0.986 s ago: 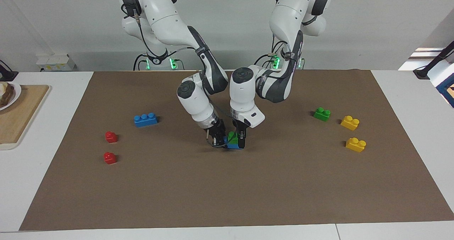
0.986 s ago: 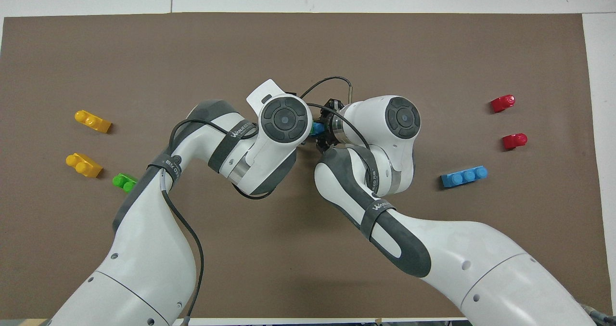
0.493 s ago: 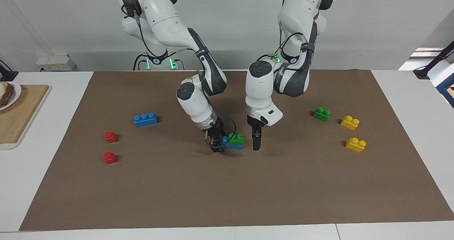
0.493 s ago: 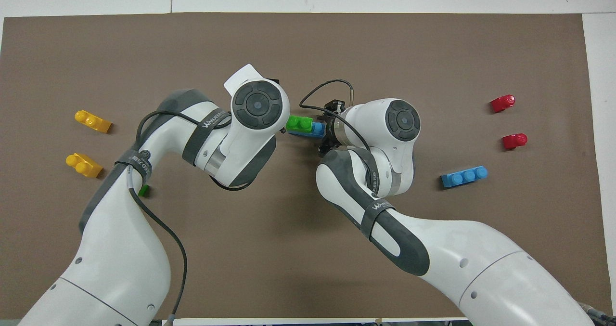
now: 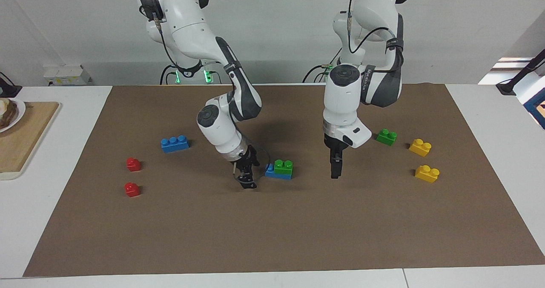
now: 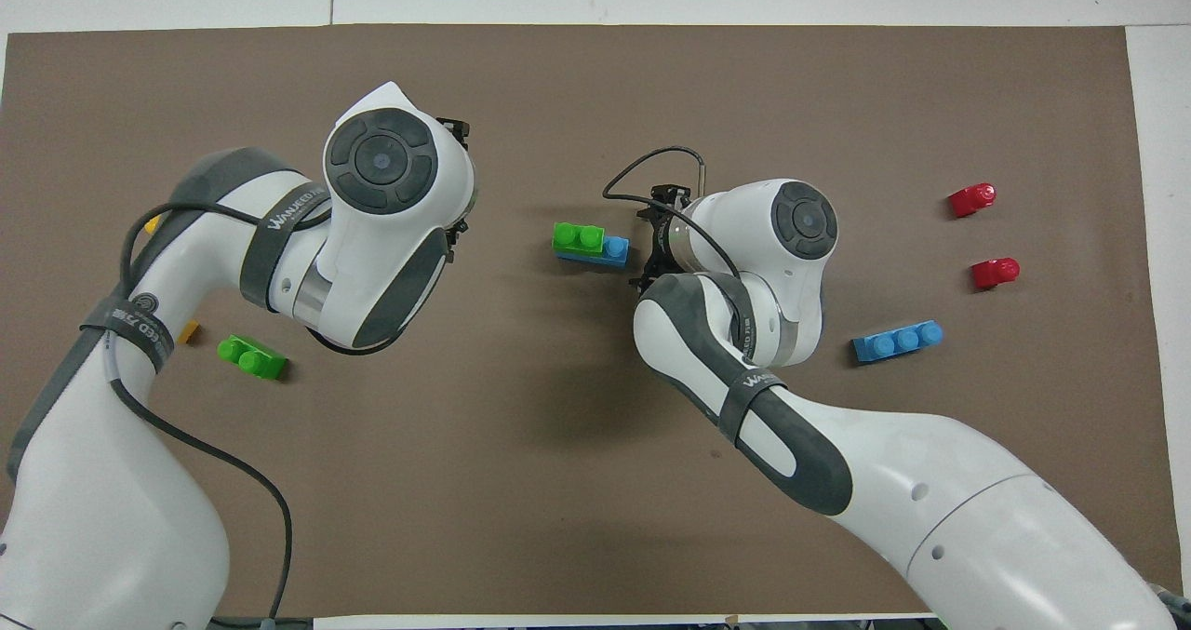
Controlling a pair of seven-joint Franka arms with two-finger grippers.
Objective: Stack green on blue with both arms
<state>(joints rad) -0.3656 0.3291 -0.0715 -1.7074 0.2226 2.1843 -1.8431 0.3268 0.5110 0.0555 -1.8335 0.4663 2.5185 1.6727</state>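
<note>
Right gripper [image 5: 248, 181] first: low over the brown mat [image 5: 272, 237], just beside the bare end of the blue brick [image 5: 269, 169], on the side toward the right arm's end of the table. Touches nothing, as far as can be seen. Carries no brick; apart or together, cannot tell. Left gripper [image 5: 335, 171] well above the mat, near the stack on the side toward the left arm's end, but clearly apart from it. Points straight down, also without a brick (fully open).

Green brick [image 5: 283, 166] seated on the blue brick in the middle of the mat. Covers two of the three studs and leaves one bare, toward the right gripper. Looks level in the facing view, so probably pressed home.

Now the risks, as a judgement only:

- Could push the stack sideways, or tip the green brick off, if the right gripper swings toward it instead of rising first. Very little room there.
- Could catch the stack with the cable loop [image 6: 651, 160] at the right wrist, which hangs close by.
- If a second stack is wanted, from the other green brick [image 5: 386, 137] and the other blue brick [image 5: 175, 144], could take a wrong piece. Yellow bricks [image 5: 420, 147] lie just beside that green one, with the same two studs.
- Could bring the two wrists together when meeting in the middle.
</note>
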